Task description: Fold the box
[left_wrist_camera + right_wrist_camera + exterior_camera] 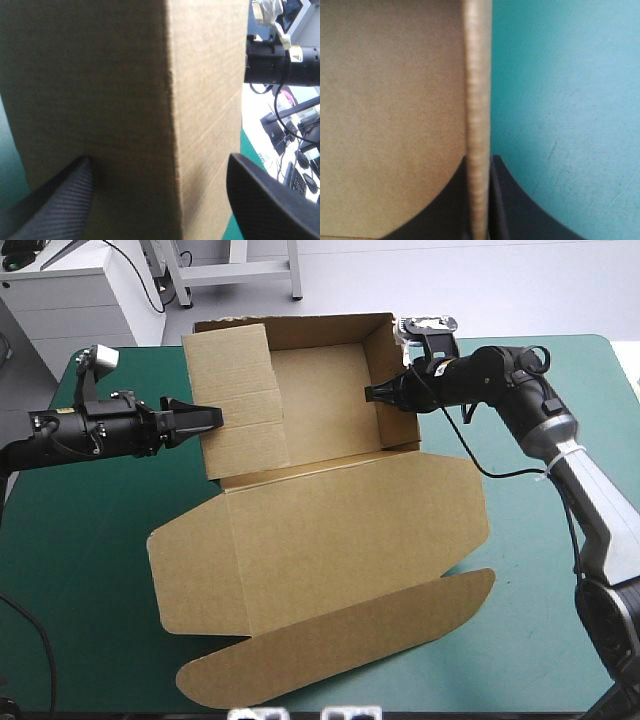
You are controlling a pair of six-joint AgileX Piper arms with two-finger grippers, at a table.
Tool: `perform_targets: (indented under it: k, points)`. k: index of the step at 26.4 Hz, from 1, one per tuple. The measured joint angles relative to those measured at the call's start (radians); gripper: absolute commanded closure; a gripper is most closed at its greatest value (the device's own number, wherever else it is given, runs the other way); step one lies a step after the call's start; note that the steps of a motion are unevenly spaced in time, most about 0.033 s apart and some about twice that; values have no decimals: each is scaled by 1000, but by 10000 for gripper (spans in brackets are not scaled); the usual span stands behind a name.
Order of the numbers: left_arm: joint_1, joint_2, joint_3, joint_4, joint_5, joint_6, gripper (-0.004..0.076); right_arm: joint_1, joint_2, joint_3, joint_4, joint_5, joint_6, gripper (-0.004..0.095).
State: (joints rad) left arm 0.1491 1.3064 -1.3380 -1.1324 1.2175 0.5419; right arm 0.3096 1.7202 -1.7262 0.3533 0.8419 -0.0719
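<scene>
While the big brown cardboard box (pixel 340 540) lies in the middle of the teal-green surface (pixel 80 570), two robot arms reach to it, one from each side. The far half of the box is a tray (pixel 325 400) with its walls standing up. The near half is the lid, lying flat and open toward the near edge of the surface. A long rounded flap (pixel 340 645) sticks out of the lid at the front, and a shorter flap sits at each of its sides.

The left jaws are wide apart. The left wall (pixel 240 400) of the tray, a broad board with fold lines across it, stands right between them. From the left wrist I see a folded corner of that wall (pixel 170 125) straight ahead. One black finger (pixel 55 205) touches the board, and the other finger (pixel 270 200) stands just beside it.

The right jaws are pinched almost together on the right wall (pixel 378 352) of the tray. From the right wrist the thin edge of that wall (pixel 477 100) runs up between the two black fingers (pixel 507 205). One finger is on the inside of the tray and the other is on the outside, over the teal-green cover.

A small pale patch (pixel 295 50) on the right arm, seen from the left wrist, is too blurred to read.
</scene>
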Motion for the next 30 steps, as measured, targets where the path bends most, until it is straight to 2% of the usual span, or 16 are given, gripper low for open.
perform_targets:
  k: [3,8,15,18,22,24,27,28,29,30]
  points:
    - [-56,0,0,67,-52,-44,239,20,0,0,-35,-3,8,920]
    - [-169,0,0,298,-172,-187,240,59,1,0,-128,-8,49,920]
    - [-247,0,0,507,-259,-379,241,90,3,0,-165,-8,72,920]
    - [-259,10,-2,566,-280,-421,267,105,4,2,-173,-9,87,920]
    - [-260,36,-3,598,-280,-434,375,114,5,3,-190,-9,100,920]
    - [-260,55,-3,626,-287,-438,502,117,6,4,-198,-6,112,920]
    - [-260,63,-3,714,-299,-445,601,125,6,4,-192,-4,119,920]
    - [-260,63,-3,729,-299,-448,697,126,6,4,-188,-4,123,920]
    - [-260,63,-3,764,-296,-456,732,129,6,4,-184,-1,127,920]
    - [-260,63,-3,772,-294,-460,732,130,6,4,-182,1,130,920]
